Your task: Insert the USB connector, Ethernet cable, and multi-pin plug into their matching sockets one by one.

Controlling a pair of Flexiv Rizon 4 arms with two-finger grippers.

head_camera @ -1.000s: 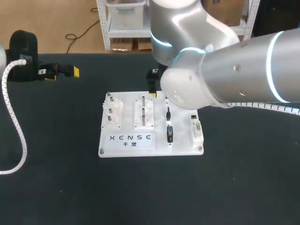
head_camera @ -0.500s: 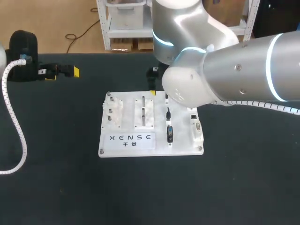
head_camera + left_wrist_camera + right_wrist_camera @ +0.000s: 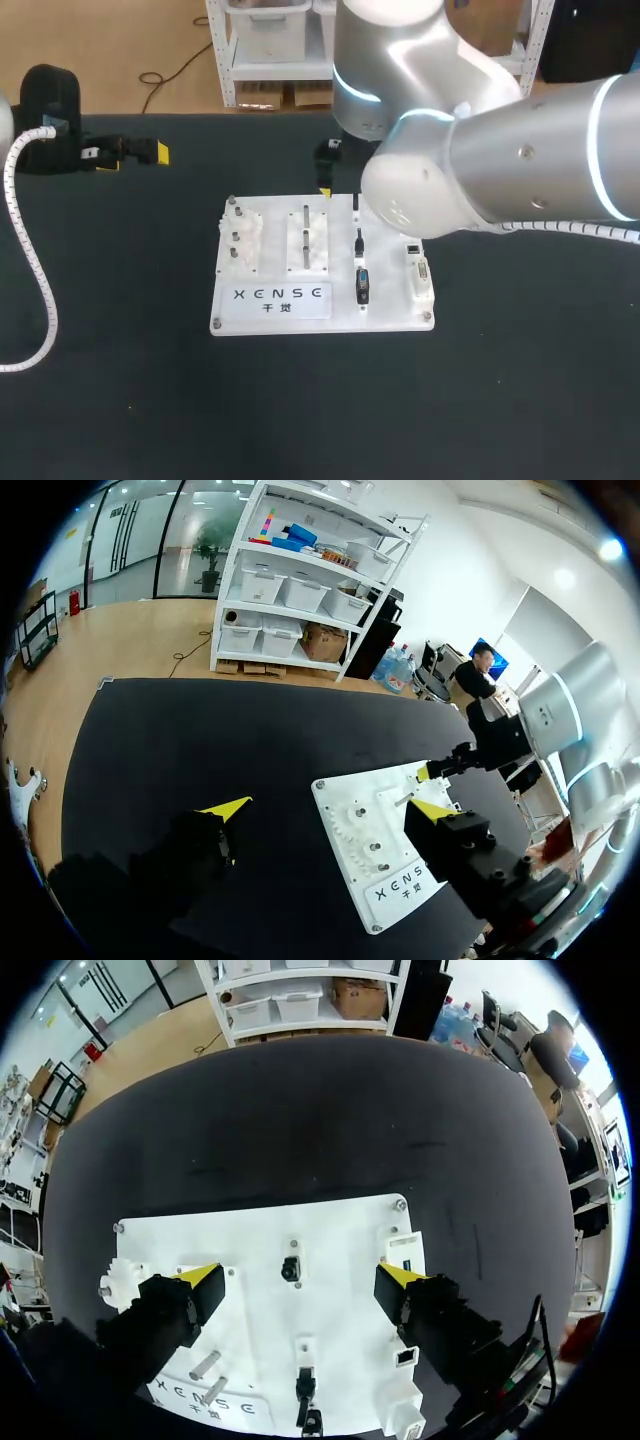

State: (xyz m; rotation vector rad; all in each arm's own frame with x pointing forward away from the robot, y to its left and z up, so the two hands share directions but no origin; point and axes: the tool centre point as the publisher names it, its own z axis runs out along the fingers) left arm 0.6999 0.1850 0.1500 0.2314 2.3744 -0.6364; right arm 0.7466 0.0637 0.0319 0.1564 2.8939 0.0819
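Left gripper (image 3: 140, 152), yellow tips spread and holding nothing, hangs well left of the board (image 3: 390, 305), a flat white square plate on the matte black table (image 3: 120, 400). Small black plugs (image 3: 362, 286) sit on the board's right half. Right gripper (image 3: 300, 1280), spread wide and holding nothing, hovers over the board's far part.

A robotics laboratory, of the test-bench kind, was indicated. Two industrial arms, the left arm (image 3: 48, 110) and the right arm (image 3: 520, 150), were seen at a table (image 3: 120, 400) covered in black matting, and a white corrugated cable conduit (image 3: 40, 290) was trailed from the left arm across it. A white practice board (image 3: 390, 312), fitted with pegs (image 3: 237, 236), sockets (image 3: 420, 270) and cable plugs (image 3: 362, 286), was laid at the table's middle, as for assembly trials.
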